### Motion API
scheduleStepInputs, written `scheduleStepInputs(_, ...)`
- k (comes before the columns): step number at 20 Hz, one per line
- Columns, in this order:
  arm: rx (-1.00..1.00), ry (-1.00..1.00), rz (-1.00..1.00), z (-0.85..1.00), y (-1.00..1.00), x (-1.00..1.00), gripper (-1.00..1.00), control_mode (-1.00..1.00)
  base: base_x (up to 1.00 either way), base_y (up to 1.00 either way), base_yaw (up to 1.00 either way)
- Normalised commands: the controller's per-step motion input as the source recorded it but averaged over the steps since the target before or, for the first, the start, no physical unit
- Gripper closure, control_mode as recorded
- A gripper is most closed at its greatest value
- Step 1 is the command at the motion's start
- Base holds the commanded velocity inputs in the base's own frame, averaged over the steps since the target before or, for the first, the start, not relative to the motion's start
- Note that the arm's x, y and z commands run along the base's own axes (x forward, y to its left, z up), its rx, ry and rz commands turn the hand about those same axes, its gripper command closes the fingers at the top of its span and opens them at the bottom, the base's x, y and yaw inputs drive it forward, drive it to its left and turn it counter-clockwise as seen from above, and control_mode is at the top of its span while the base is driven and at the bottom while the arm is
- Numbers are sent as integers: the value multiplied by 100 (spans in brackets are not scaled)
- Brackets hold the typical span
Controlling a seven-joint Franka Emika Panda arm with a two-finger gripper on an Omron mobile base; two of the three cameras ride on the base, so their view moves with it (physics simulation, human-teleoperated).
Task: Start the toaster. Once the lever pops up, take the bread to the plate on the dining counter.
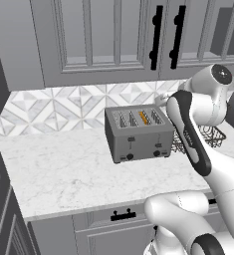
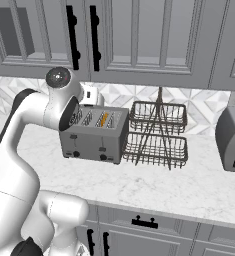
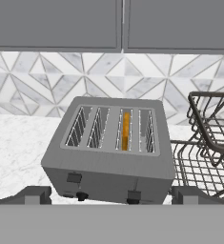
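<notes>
While the orange-tan bread slice (image 3: 125, 131) sits in the boxy grey metal toaster (image 3: 108, 157), the wide-open, empty gripper (image 3: 111, 194) must next wait for its lever (image 3: 133, 194) to pop up.

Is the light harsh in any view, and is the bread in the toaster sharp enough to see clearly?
Left base view: soft, even light, faint shadow beside the toaster. Right base view: no glare, and the bread is small but distinct. Hand view: sharp, the slice stands bright orange in the third slot from the left.
</notes>
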Motion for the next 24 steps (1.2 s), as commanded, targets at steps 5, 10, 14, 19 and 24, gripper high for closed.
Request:
scheduleStepInputs(5,0,0,0,0,0,0,-100,-100,0,0,0)
scheduleStepInputs(10,0,0,0,0,0,0,-100,-100,0,0,0)
scheduleStepInputs(14,0,0,0,0,0,0,-100,-100,0,0,0)
scheduleStepInputs(19,0,0,0,0,0,0,-100,-100,0,0,0)
scheduleStepInputs(24,0,0,0,0,0,0,-100,-100,0,0,0)
